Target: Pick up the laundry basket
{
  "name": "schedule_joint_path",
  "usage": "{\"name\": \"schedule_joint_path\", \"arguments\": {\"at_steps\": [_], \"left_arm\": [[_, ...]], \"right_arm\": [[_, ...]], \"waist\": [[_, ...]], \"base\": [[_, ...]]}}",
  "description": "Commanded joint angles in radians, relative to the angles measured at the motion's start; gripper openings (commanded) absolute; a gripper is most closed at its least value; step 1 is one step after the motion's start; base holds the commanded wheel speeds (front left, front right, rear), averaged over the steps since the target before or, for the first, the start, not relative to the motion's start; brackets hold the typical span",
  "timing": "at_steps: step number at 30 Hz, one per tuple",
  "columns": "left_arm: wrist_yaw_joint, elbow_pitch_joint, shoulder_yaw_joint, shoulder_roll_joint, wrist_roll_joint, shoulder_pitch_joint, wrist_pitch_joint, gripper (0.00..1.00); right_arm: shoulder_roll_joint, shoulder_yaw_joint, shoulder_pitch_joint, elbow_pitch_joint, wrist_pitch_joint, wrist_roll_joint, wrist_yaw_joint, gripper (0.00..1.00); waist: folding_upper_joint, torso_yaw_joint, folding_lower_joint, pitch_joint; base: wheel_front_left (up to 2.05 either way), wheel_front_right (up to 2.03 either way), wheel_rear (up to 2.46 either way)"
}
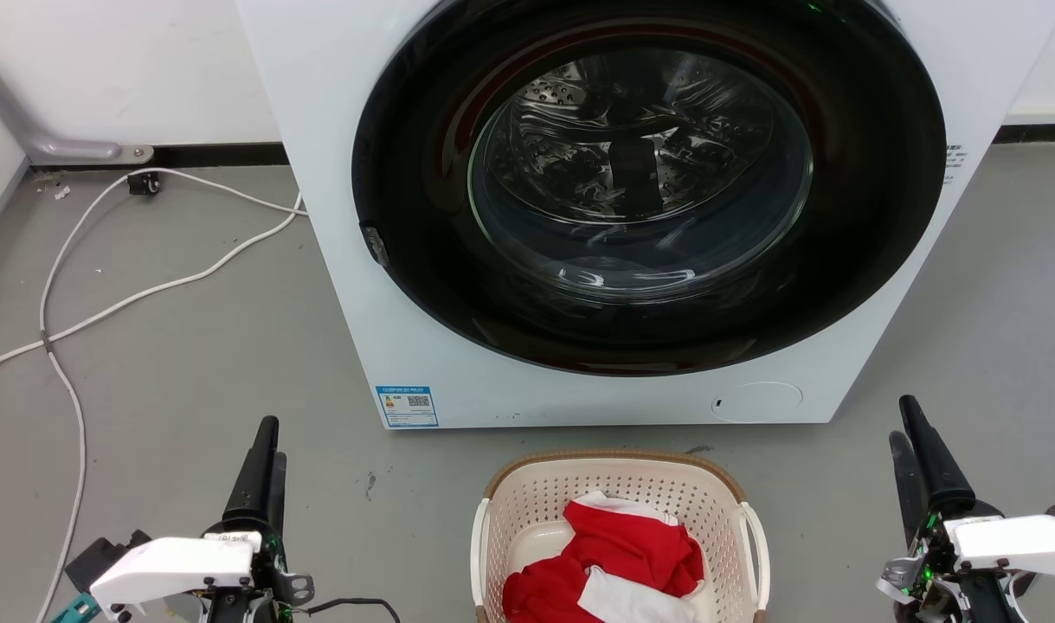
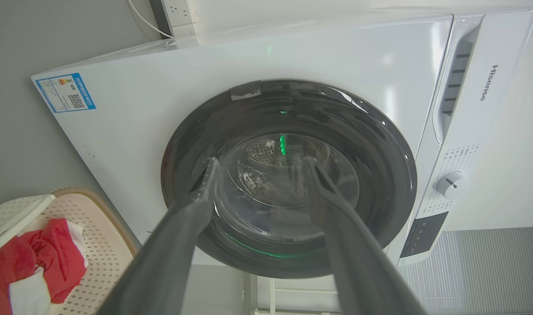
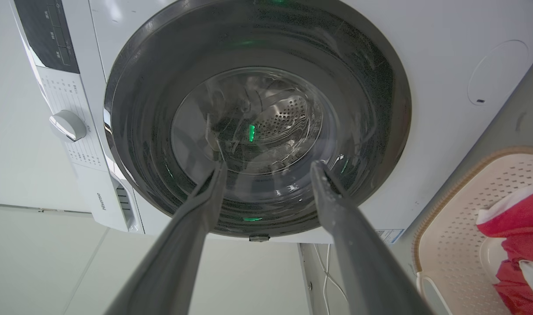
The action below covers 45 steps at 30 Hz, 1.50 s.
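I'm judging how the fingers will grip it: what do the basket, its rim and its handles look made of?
The basket looks like matte cream moulded plastic, given its regular perforations. Its brown rim has a woven look, probably plastic too, though I can't be sure. The white handles look like smooth, slightly glossy plastic.

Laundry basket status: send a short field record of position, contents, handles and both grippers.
basket: cream perforated plastic laundry basket, brown rim, on the floor before the white front-loading washing machine
contents: red and white cloth
handles: white, one each side, free
left gripper: open, left of basket, apart from it
right gripper: open, right of basket, apart from it
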Motion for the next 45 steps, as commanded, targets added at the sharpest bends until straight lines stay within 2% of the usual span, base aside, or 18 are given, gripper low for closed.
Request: {"name": "schedule_joint_path", "arguments": {"at_steps": [1, 20, 45], "left_arm": [[0.008, -0.035, 0.002, 0.004, 0.058, -0.013, -0.017, 1.00], [0.086, -0.127, -0.065, 0.004, 0.474, 0.011, -0.094, 1.00], [0.136, -0.170, -0.120, 0.004, 0.856, 0.039, -0.172, 1.00]], "right_arm": [[-0.003, 0.000, -0.006, -0.042, -0.015, -0.069, 0.000, 1.00], [-0.002, 0.066, 0.032, -0.158, -0.094, -0.543, 0.000, 1.00], [-0.002, 0.081, 0.074, -0.238, -0.174, -0.958, 0.000, 1.00]], "waist": [[0.0000, 0.000, -0.0001, 0.001], [0.0000, 0.002, -0.0001, 0.006], [0.0000, 0.004, -0.0001, 0.009]], "base": [[0.00, 0.00, 0.00], [0.00, 0.00, 0.00], [0.00, 0.00, 0.00]]}}
